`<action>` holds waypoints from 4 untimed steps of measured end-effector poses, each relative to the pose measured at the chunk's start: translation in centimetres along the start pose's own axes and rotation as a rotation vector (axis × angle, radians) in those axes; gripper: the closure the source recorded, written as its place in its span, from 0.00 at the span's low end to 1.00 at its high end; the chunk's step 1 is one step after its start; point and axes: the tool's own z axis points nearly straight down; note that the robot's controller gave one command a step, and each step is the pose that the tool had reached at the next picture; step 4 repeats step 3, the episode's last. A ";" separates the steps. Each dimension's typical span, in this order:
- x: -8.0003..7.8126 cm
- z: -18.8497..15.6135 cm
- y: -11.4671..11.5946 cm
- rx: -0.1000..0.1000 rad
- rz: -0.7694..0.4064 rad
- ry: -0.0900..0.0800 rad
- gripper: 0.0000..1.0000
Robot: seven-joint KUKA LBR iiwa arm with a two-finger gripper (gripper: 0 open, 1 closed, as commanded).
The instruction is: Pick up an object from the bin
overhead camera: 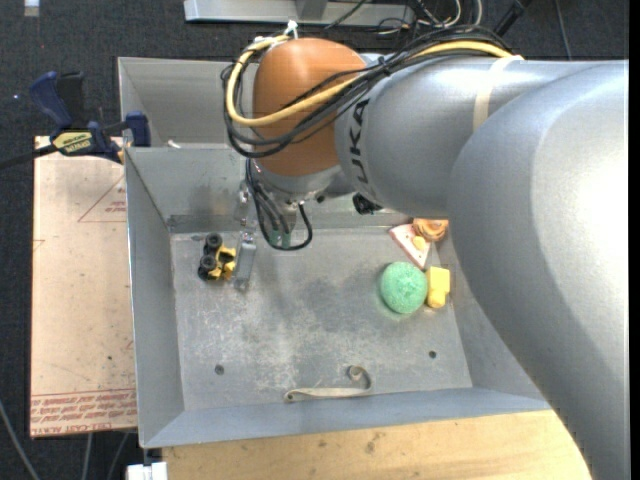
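The arm (520, 198), itself cut off by the right and lower edges, covers the bin's (160, 298) floor and wall to the right of the green ball (403, 288); what lies beneath cannot be told. Up and right of the ball, a small orange-brown thing (433, 230) pokes out from under the arm, too much of it hidden to name. The pale wedge (408, 240) beside it is too small to identify. Far left of the ball, the pincer (243, 258) is largely hidden under the orange cover (300, 98) and its cables. Whether it touches the yellow-and-black toy (217, 258) just beside it cannot be told.
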 end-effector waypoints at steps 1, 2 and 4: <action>-1.0 2.4 1.5 0.002 -0.036 0.011 0.00; -1.0 9.2 0.2 0.002 -0.325 0.012 1.00; -1.0 9.2 0.2 0.002 -0.324 0.012 1.00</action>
